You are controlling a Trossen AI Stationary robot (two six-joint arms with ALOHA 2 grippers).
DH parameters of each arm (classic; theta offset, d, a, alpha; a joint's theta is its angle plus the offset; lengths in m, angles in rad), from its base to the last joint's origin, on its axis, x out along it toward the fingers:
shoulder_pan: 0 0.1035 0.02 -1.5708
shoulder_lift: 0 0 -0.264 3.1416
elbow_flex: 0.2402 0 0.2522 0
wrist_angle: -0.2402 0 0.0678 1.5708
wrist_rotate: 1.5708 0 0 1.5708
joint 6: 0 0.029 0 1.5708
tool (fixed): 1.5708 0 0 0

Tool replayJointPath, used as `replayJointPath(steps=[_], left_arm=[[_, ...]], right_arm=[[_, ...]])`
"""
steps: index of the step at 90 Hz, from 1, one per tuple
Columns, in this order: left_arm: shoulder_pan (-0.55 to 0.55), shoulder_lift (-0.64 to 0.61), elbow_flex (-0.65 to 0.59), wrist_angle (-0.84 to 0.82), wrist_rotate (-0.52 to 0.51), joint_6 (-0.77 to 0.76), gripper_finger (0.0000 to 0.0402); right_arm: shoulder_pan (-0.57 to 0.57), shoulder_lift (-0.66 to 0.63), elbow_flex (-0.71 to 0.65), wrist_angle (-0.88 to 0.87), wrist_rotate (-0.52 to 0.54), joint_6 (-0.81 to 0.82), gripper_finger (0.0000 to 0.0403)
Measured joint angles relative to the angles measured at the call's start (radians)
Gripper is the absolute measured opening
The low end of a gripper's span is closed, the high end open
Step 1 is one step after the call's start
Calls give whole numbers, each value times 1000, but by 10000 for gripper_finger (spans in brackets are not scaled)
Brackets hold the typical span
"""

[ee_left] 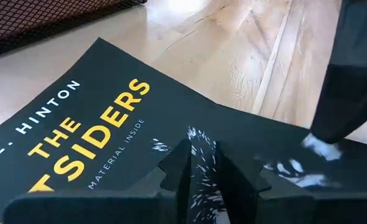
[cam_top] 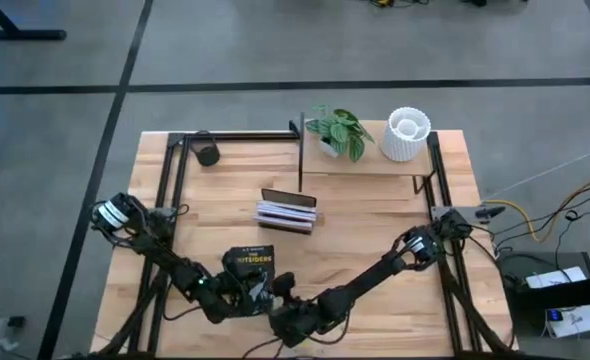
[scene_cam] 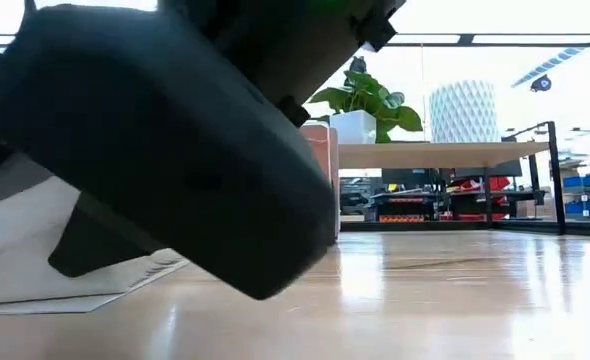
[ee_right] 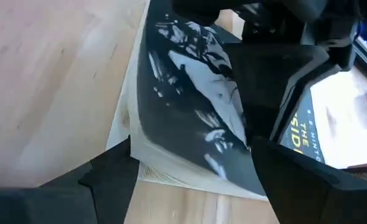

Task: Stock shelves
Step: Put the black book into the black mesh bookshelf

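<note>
While both arms crowd the near edge of the tabletop (cam_top: 375,215), the step in hand reads as picking up the book (cam_top: 248,268), a dark paperback with yellow title lettering that lies flat near the front edge, left of centre. Left gripper (cam_top: 258,291) sits on the book's near part; its wrist view shows its fingers (ee_left: 178,167) close together with the cover directly beneath them, so they look pinched on or pressed against the cover, though a true grasp on an edge cannot be confirmed. Right gripper (cam_top: 287,300) is just beside it at the book's right side; its wrist view shows its fingers (ee_right: 112,171) spread wide with the corner of the book and its page block between them, not yet closed. Judgement: the left arm is steadying or tilting the book so the right can take it. Shelves (cam_top: 365,165) stand at the far right of the tabletop, well apart from the book, with a potted plant (cam_top: 337,131) and a white ribbed vase (cam_top: 406,134) on the board. A small rack with books (cam_top: 287,212) sits mid-table between the book and the shelves, and a dark cup-like object (cam_top: 207,154) is at far left. Task looks early: the book is not yet off the tabletop. Next move calls for the right fingers to close firmly on the page block, the left to let go, then a lift high enough to clear the rack on the way to the shelves
</note>
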Motion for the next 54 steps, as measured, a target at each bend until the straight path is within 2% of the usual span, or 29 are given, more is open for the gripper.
replayJointPath(steps=[13,28,34,43,54], left_arm=[[0,0,0,0,0,0,58],[0,0,-2,13,0,3,58],[0,0,-2,46,1,25,58],[0,0,-1,84,2,76,58],[0,0,-1,119,9,113,58]], right_arm=[[2,1,0,9,-12,-38,281],[4,1,0,19,-16,-175,271],[0,1,0,25,-25,-167,262],[-18,1,0,41,-87,-68,236],[-33,1,0,51,-171,-18,182]])
